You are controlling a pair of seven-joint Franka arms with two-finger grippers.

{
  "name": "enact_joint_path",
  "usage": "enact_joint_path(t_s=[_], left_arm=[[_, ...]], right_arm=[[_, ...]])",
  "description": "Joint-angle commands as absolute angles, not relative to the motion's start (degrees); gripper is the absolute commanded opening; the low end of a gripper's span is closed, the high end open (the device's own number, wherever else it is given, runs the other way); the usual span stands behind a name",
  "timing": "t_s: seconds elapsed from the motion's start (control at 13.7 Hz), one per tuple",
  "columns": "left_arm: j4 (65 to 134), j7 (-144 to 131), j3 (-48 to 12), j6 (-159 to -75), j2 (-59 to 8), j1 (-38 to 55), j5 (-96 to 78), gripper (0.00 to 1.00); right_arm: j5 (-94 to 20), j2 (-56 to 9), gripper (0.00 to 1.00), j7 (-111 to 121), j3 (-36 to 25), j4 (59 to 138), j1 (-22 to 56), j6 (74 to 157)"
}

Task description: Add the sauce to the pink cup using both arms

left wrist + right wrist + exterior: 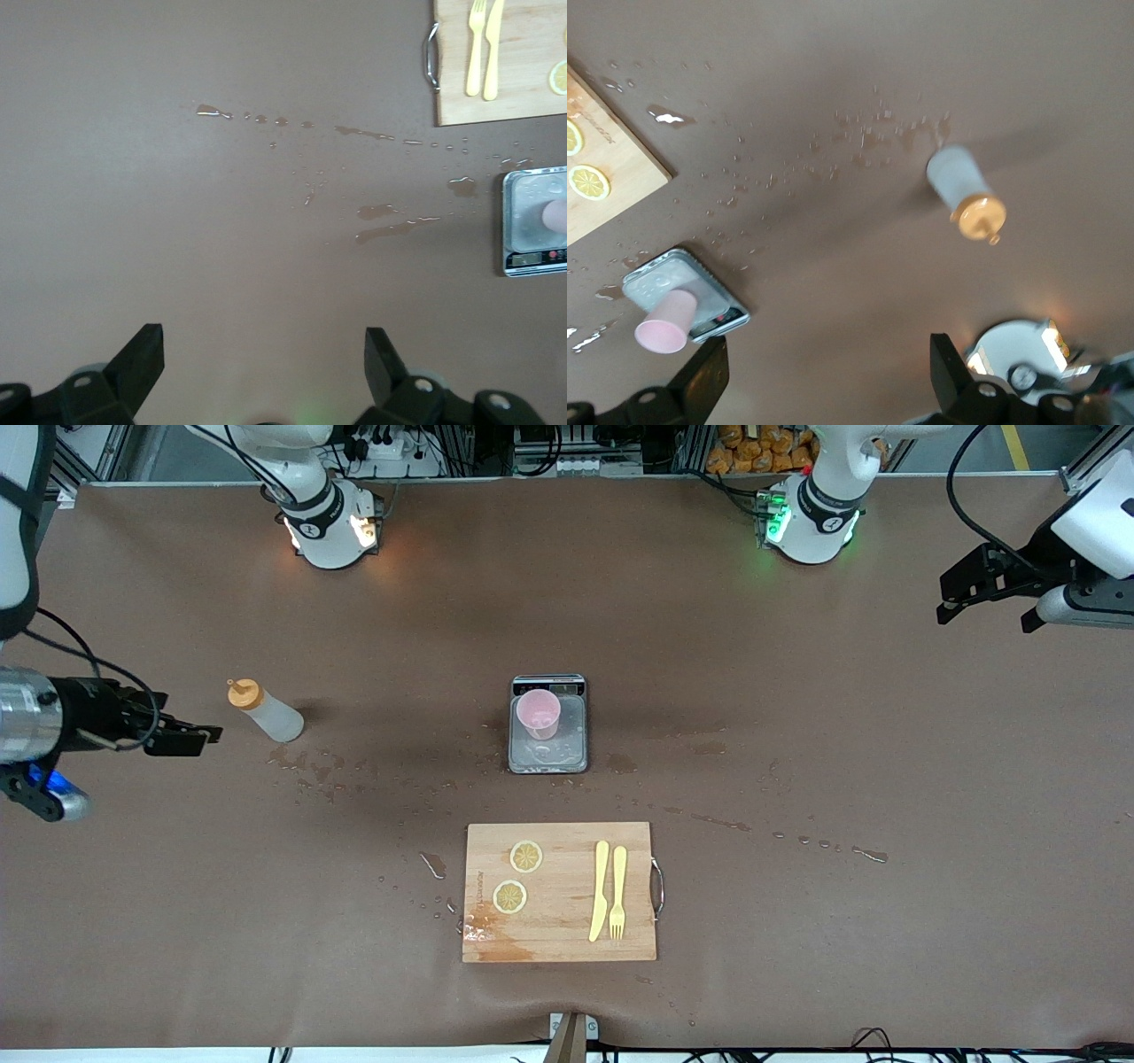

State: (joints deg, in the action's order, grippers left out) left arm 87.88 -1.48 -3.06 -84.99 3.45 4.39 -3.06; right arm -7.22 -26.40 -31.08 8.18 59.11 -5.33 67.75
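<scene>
Pink cup (539, 714) sitting on scale (548, 755) for weighing; I'm hovering right end effector (190, 740) wide open, empty, beside sauce (266, 711); left end effector (985, 602) waiting open, empty.

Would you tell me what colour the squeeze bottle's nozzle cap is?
Orange; the squeeze bottle's cap shows best in the right wrist view.

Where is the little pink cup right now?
In the front view the pink cup stands upright on the small kitchen scale at mid-table, farther from the camera than the wooden cutting board.
</scene>
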Motion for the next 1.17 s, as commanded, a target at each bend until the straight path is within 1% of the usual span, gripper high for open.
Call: enact_joint_path(t_s=[0.0, 0.15, 0.29, 0.44, 0.58, 0.66, 1.02, 1.09], left_arm=[[87.3, -2.5, -3.1, -85.0, 3.5, 4.1, -5.1, 1.00], [87.3, -2.5, -3.1, -85.0, 3.5, 4.1, -5.1, 1.00], [87.2, -2.5, -3.1, -85.0, 3.5, 4.0, -5.1, 1.00], [86.7, -2.5, -3.1, -85.0, 3.6, 4.1, -5.2, 1.00], [86.6, -2.5, -3.0, -85.0, 3.4, 4.0, -6.1, 1.00], [86.7, -2.5, -3.0, -85.0, 3.4, 4.0, -6.1, 1.00], [86.7, -1.4, -3.0, -85.0, 3.4, 4.0, -4.0, 1.00], [86.7, -1.4, -3.2, -84.9, 3.5, 4.1, -3.5, 1.00]], right_arm=[[-2.2, -21.7, 1.00, -22.4, 7.1, 63.1, -4.5, 70.6], [1.7, -16.2, 1.00, -14.4, 7.0, 69.6, -4.5, 76.3], [1.3, -13.2, 1.00, -11.0, 3.8, 73.1, -4.1, 79.7], [1.6, -10.9, 1.00, -10.1, 2.1, 75.1, -1.9, 81.3], [1.9, -8.1, 1.00, -10.1, 1.5, 79.3, -0.2, 84.6], [1.9, -7.5, 1.00, -10.0, 1.5, 80.4, 0.0, 86.2], [2.2, -7.5, 1.00, -8.1, 1.3, 80.7, 0.5, 87.8], [2.2, -7.5, 1.00, -8.1, 0.5, 80.8, 0.9, 88.9]])
